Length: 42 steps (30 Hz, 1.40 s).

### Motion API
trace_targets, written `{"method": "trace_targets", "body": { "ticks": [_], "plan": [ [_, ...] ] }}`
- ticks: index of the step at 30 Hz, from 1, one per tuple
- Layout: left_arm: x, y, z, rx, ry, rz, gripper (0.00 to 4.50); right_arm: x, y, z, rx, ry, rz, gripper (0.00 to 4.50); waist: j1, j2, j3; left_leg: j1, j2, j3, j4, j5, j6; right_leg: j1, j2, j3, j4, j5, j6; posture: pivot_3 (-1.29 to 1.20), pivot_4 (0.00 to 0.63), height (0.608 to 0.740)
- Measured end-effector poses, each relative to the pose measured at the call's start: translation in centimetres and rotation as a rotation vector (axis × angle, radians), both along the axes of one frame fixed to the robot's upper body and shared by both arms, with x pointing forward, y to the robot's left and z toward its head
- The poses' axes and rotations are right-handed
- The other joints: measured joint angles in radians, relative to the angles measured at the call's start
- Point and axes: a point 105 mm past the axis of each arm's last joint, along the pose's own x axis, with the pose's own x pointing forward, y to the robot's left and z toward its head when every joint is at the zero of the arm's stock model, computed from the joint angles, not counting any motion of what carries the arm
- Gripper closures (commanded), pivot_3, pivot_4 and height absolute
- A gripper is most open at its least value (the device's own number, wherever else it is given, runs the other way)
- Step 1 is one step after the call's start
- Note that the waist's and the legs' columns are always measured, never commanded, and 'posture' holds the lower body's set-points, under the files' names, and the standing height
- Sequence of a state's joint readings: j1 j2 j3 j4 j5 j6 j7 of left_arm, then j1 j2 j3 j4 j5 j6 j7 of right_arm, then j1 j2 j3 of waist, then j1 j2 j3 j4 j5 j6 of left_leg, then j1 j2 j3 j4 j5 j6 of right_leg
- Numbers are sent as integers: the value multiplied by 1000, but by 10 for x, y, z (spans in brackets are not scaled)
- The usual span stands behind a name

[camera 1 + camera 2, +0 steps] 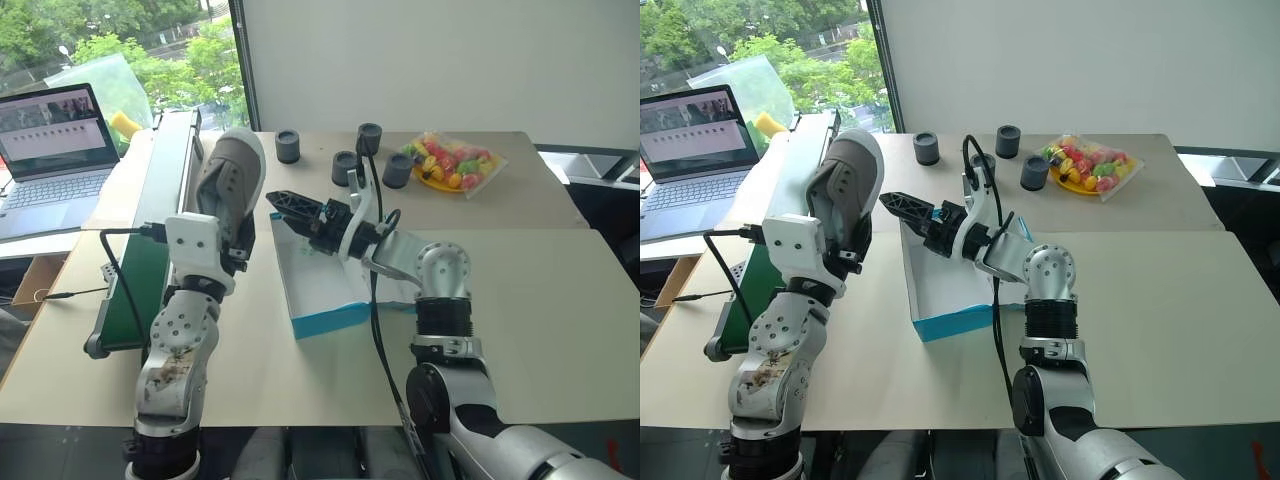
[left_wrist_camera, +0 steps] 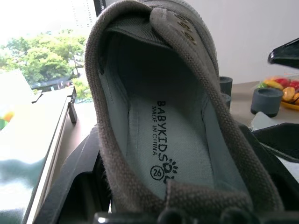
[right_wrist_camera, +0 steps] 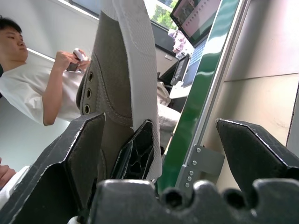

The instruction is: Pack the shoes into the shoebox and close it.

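Observation:
One grey-taupe shoe (image 1: 228,178) with a thick white sole is held up in the air, toe pointing up, left of the shoebox. My left gripper (image 1: 232,250) is shut on its heel end; the left wrist view looks into the shoe (image 2: 163,140) and its printed insole. The teal shoebox (image 1: 325,322) lies open on the table, white inside. My right gripper (image 1: 288,212) hangs over the box's far left corner, open and empty, pointing at the shoe. In the right wrist view its fingers (image 3: 79,154) stand wide apart just short of the shoe's sole (image 3: 135,60).
A green conveyor belt (image 1: 150,260) runs along the table's left edge, with a laptop (image 1: 55,150) beyond it. Several black cylinders (image 1: 345,165) and a bag of colourful toy fruit (image 1: 450,162) sit at the back. A person (image 3: 42,79) stands off to the side.

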<state>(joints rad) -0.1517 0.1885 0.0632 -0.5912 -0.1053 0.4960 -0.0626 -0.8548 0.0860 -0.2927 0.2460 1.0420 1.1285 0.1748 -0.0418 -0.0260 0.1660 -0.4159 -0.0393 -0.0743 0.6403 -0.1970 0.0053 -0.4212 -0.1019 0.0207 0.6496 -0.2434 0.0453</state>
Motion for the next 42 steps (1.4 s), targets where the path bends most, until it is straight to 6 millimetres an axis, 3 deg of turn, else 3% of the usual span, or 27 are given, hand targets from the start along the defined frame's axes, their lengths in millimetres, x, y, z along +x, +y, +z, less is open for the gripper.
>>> {"method": "trace_targets", "body": {
  "ticks": [15,16,17,23,27,37,38,39,40,42],
  "plan": [
    [-7,-49,-12,-96,120,-303,1718,4,-2,-2,11,14,-20,0,-2,0,0,0,1,0,0,0,0,0,1,0,0,0,0,0,150,728],
    [-7,-49,-12,-90,121,-307,1728,5,-3,-2,16,14,-28,497,-2,0,0,0,1,0,0,0,0,0,1,0,0,0,0,0,150,728],
    [-7,-49,-13,-85,123,-305,1728,6,-3,-1,19,14,-32,562,-2,0,0,0,1,0,0,0,0,0,1,0,0,0,0,0,150,728],
    [-6,-45,-11,-53,119,-295,1728,8,-4,-2,20,20,-47,2711,0,0,0,0,1,0,0,0,0,0,1,0,0,0,0,0,150,728],
    [-5,-45,-9,-36,108,-286,1728,10,-4,-2,22,20,-57,3867,-1,0,0,0,1,0,0,0,0,0,1,0,0,0,0,0,150,728],
    [-4,-43,-8,-9,102,-269,1728,11,-2,-1,13,18,-55,3961,-1,0,0,0,1,0,0,0,0,0,1,0,0,0,0,0,150,728],
    [-4,-43,-8,-4,100,-268,869,11,-2,-1,13,18,-55,3963,-1,0,0,0,1,0,0,0,0,0,1,0,0,0,0,0,150,728],
    [-4,-43,-9,-1,100,-267,677,11,-2,-1,14,18,-55,3963,-1,0,0,0,1,0,0,0,0,0,1,0,0,0,0,0,150,728],
    [-4,-42,-9,4,100,-263,173,11,-2,0,15,18,-55,3963,-1,0,0,0,1,0,0,0,0,0,1,0,0,0,0,0,150,728],
    [-4,-39,-9,28,96,-247,11,13,-4,0,17,22,-73,3963,-1,0,0,0,1,0,0,0,0,0,1,0,0,0,0,0,150,728]
  ]
}}
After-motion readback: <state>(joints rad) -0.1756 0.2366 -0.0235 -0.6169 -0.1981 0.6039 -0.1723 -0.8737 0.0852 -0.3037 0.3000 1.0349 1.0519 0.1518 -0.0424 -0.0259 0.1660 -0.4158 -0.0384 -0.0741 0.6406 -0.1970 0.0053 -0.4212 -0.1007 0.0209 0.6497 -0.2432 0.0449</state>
